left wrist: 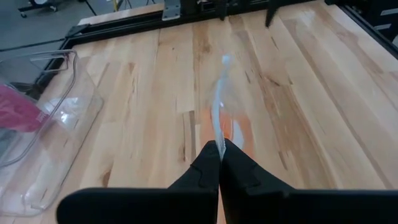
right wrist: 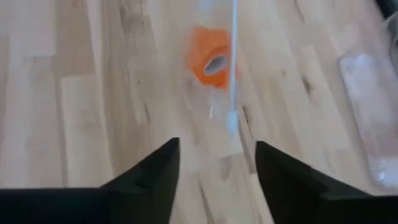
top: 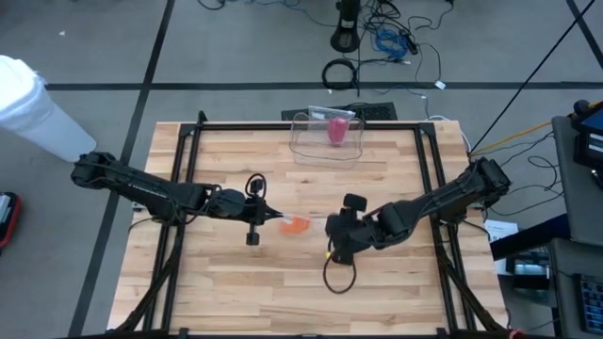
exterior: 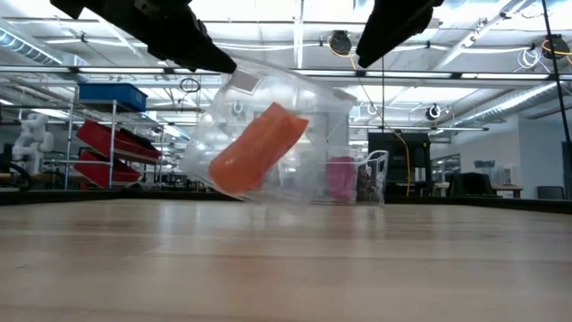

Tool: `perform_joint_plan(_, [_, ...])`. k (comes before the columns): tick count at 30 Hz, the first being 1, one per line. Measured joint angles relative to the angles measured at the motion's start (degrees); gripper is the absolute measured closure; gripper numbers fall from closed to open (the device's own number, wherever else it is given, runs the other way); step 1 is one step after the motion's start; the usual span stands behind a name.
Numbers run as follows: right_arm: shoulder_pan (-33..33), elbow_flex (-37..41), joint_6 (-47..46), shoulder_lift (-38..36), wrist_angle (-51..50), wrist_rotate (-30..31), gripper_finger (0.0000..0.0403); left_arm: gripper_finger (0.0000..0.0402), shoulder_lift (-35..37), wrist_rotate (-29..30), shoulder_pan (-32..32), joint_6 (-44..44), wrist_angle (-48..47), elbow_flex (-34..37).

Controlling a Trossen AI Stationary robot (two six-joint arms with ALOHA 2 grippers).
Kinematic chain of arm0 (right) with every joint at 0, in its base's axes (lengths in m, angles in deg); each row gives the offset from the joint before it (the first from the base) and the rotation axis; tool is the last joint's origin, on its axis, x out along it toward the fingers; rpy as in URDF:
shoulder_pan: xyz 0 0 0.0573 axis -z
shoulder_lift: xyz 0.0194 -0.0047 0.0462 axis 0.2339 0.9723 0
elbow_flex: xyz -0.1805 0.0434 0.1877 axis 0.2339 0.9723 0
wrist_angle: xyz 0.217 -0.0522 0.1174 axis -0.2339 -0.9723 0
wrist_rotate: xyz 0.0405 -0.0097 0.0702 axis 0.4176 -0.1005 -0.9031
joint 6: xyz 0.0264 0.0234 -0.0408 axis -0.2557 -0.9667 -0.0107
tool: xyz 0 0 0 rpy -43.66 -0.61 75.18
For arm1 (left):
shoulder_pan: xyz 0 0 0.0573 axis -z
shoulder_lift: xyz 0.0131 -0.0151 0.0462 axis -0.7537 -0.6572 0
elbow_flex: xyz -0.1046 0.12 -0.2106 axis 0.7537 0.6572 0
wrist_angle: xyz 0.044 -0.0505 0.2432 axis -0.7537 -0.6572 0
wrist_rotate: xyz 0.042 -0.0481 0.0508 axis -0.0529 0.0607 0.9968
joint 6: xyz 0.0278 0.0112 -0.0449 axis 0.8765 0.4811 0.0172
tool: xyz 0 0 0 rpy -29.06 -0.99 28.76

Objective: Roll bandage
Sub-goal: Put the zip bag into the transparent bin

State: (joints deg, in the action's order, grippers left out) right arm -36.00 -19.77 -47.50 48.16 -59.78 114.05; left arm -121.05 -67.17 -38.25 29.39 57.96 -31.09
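An orange bandage roll (exterior: 257,148) lies inside a clear plastic bag (exterior: 295,116) that hangs tilted over the middle of the table. My left gripper (top: 276,218) is shut on the bag's top. The roll (left wrist: 235,129) shows through the plastic below those fingers. My right gripper (right wrist: 217,165) stands open just to the bag's right (top: 332,234), pointing down at the roll (right wrist: 211,57) with nothing between its fingers. Whether the bag's lower end touches the table, I cannot tell. My left gripper pinches the bag's upper edge (left wrist: 218,138) between its two shut fingers, coming from the table's left and slanting down. The bag hangs below and ahead of the fingertips, tilted, with the orange roll low inside it.
A clear plastic bin (top: 327,138) with a pink roll (top: 336,130) in it stands at the table's far edge, also showing in the left wrist view (left wrist: 43,124). Black frame rails (top: 426,188) run along both sides. Bare wood lies toward the near edge.
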Motion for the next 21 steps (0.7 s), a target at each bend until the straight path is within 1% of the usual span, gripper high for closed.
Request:
perform_joint_plan(4, [-0.7, 0.0, 2.1, 2.6, 3.1, 6.4, 0.0174, 0.0401, 0.0, -0.9, 0.0, 0.0, 0.0, 0.0])
perform_joint_plan(7, [0.0, 0.0, 5.2, 4.2, 9.3, 7.4, 0.0162, 0.0401, 0.0, -1.0, 0.0, 0.0, 0.1, 0.0])
perform_joint_plan(10, [1.5, 0.0, 8.8, 5.3, 12.0, 7.2, 0.0166, 0.0401, 0.0, -1.1, 0.0, 0.0, 0.2, 0.0])
perform_joint_plan(14, [4.5, 0.0, 11.5, 6.1, 12.2, 7.2, 0.019, 0.0401, 0.0, -1.1, 0.0, 0.0, 0.3, 0.0])
perform_joint_plan(15, [5.1, 0.0, 12.0, 6.3, 12.4, 6.8, 0.0198, 0.0401, 0.0, -1.2, 0.0, 0.0, 0.3, 0.0])
perform_joint_plan(17, [6.5, 0.0, 13.2, 6.5, 14.5, 3.8, 0.0218, 0.0401, 0.0, -1.2, 0.0, 0.0, 0.3, 0.0])
perform_joint_plan(21, [9.3, 0.0, 14.3, 7.7, 20.7, -7.4, 0.0273, 0.0401, 0.0, -1.3, 0.0, -0.9, 0.9, 0.0])
